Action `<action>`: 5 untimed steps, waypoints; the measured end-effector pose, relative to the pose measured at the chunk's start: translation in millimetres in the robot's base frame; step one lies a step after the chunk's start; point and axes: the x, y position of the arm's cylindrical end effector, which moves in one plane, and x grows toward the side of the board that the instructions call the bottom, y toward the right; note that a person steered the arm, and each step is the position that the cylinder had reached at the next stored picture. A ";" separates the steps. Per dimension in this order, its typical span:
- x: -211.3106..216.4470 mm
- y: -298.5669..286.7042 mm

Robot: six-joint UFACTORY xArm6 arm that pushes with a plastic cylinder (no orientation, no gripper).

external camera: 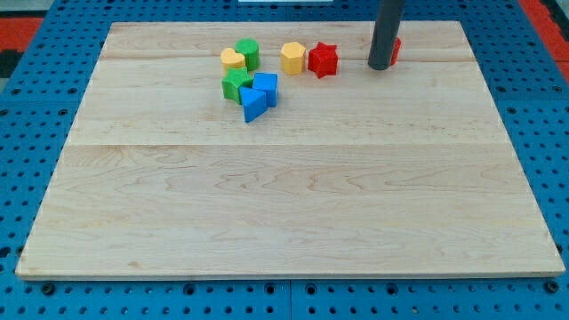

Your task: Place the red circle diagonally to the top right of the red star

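The red star [324,60] sits near the view's top, right of centre. The red circle [395,50] lies to the star's right and slightly higher, mostly hidden behind my rod; only a red sliver shows at the rod's right side. My tip [380,67] rests on the wooden board [293,196] right against the red circle, at its left front.
A yellow hexagon [292,57] stands just left of the red star. Further left is a cluster: a yellow heart [233,60], a green cylinder [248,52], a green star-like block [236,84], a blue cube [266,87] and a blue triangle [252,106].
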 end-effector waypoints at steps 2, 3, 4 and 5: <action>14.5 36.1; 5.0 36.1; -9.8 30.7; -14.0 22.3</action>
